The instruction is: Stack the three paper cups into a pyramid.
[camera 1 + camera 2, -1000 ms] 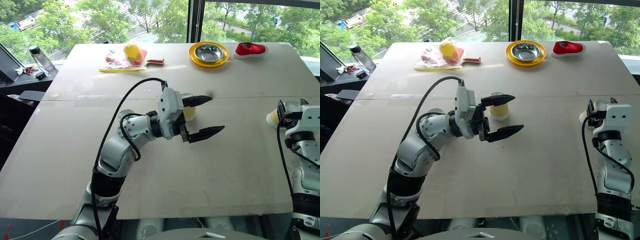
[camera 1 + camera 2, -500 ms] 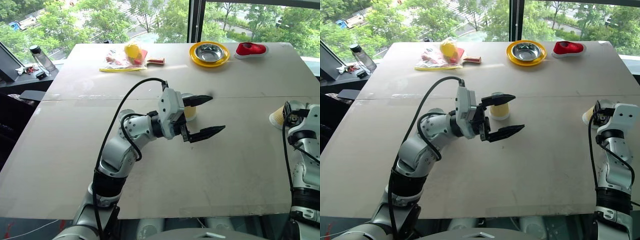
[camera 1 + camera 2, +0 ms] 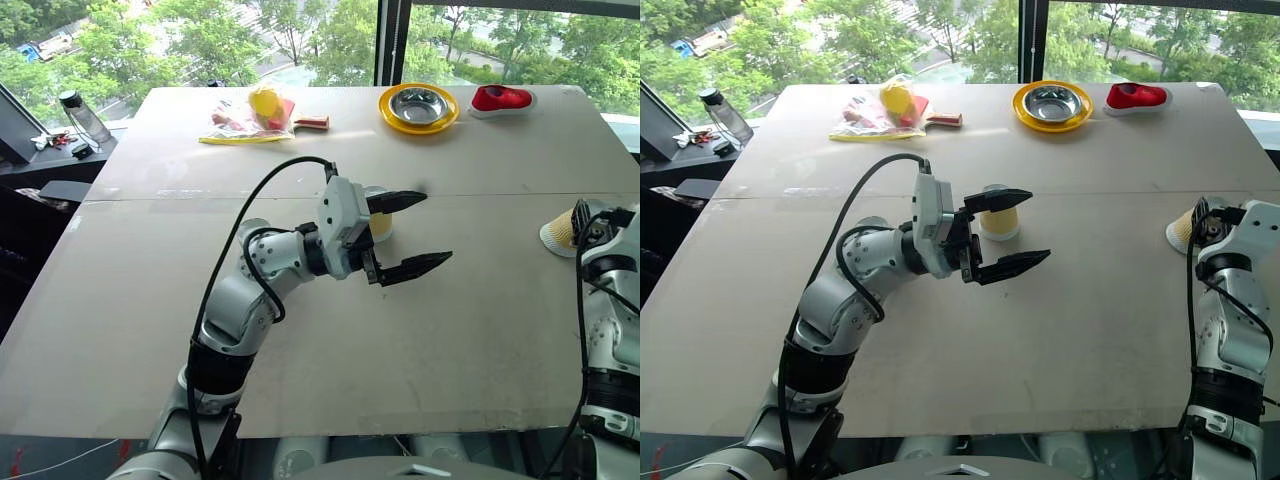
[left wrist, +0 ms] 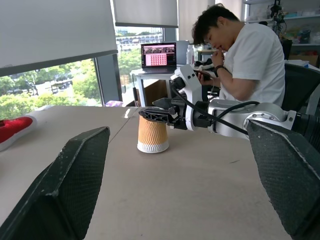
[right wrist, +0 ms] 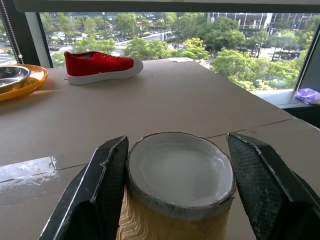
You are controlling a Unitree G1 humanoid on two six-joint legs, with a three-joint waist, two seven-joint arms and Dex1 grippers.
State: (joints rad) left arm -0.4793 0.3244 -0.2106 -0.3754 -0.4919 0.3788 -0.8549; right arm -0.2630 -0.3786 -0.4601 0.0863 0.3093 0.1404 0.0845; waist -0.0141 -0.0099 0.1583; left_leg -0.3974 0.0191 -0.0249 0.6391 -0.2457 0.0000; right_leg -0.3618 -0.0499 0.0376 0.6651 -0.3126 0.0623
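Right wrist view: right gripper [image 5: 177, 140] is pinching the right-hand cup [image 5: 180, 170] just below its white base. The cup is upside down. One finger [image 5: 107, 185] sits flush on the ribbed wall; the other looks barely in contact.

Risks:
- Uneven pinch, so the cup could rotate or slip on lift. Squeezing harder would dent the paper wall.
- The cup is a few cup-widths in from the table's [image 3: 300, 330] right edge, so only a big shove outward sends it off.
- The carry path to mid-surface crosses the left gripper [image 3: 437, 227], which is spread wide, holding nothing and hanging just beside the centre cup [image 3: 381, 228]. A clash there would topple that cup.

View differences:
- Left wrist view looks across the surface and shows the right-hand cup standing rim-down. Head views make it look tilted.
- Only the head views show how far apart the two cups are.
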